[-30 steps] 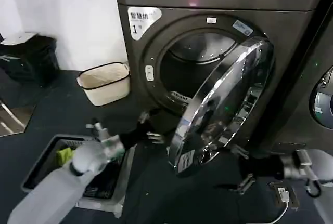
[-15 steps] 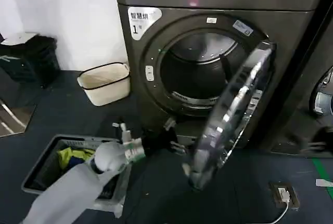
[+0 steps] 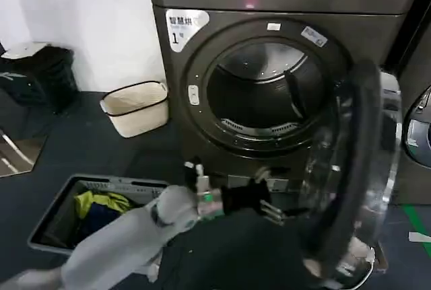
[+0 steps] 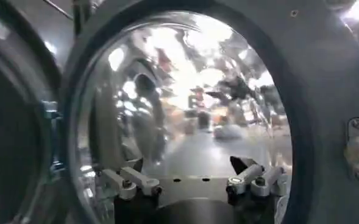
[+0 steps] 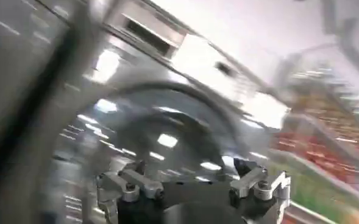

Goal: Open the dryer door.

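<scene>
Dark floor [image 3: 101, 142] spreads out in front of a big grey dryer [image 3: 202, 81] in the head view, with a white wall [image 3: 87, 27] behind. A cream bin [image 3: 135, 107] stands by the wall, and a grey basket [image 3: 50, 219] with green and blue clothes sits low on the robot's left. The dryer door [image 3: 357, 175] is swung wide open on the robot's right — its dark inner ring faces the drum hole, and the glass bulge looks clear and shiny. The round drum hole [image 3: 262, 95] is dark, with a metal ring around it. The left arm, pale and smooth, reaches forward and across, low in front of the machine. The left gripper [image 3: 273, 210] is black with silver tips, and it sits just beside the door's lower inner edge. Its fingers are spread apart and hold nothing.

From the left wrist view, the left gripper [image 4: 194, 182] has its two fingers wide apart. Close ahead is the door [image 4: 185, 103] — a round glass bowl in a dull grey frame, full of bright reflections.

From the right wrist view, the right gripper [image 5: 191, 181] also has its fingers spread, with nothing between them. Behind it is a blurry grey machine front [image 5: 75, 91].
</scene>
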Motion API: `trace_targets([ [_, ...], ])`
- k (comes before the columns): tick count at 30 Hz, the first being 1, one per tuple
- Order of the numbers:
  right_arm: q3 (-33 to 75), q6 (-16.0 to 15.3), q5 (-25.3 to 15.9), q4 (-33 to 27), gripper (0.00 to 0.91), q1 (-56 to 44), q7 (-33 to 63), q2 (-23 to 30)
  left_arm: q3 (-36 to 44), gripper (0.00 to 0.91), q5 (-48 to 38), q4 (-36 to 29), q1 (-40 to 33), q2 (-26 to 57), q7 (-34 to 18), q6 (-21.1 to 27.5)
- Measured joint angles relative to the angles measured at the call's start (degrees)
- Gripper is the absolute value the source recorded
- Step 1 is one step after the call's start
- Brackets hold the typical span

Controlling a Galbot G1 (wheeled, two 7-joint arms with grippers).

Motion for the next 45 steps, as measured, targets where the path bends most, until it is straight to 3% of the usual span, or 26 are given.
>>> trace_targets([
  [9,9.4,-6.2,-1.0,-0.1,0.907,-3.3,10.0,0.5,7.0,0.907,-1.4,5.8,-8.1,-7.5,-1.9,-0.1],
  [14,13.6,-8.4,1.8,1.1,0.907,-4.9,11.4,0.4,9.3,0.907,-0.9,9.7,-10.9,-13.6,-3.4,0.2],
  [30,20.2,-8.9,-3.6,3.4,0.907,-5.7,14.4,2.0,12.6,0.907,1.2,24.6,-16.2,-31.3,-4.6,0.5],
  [45,23.9,-9.2,-4.1,3.8,0.907,-7.5,14.4,2.2,12.9,0.907,3.1,32.6,-18.9,-31.2,-6.4,0.3],
])
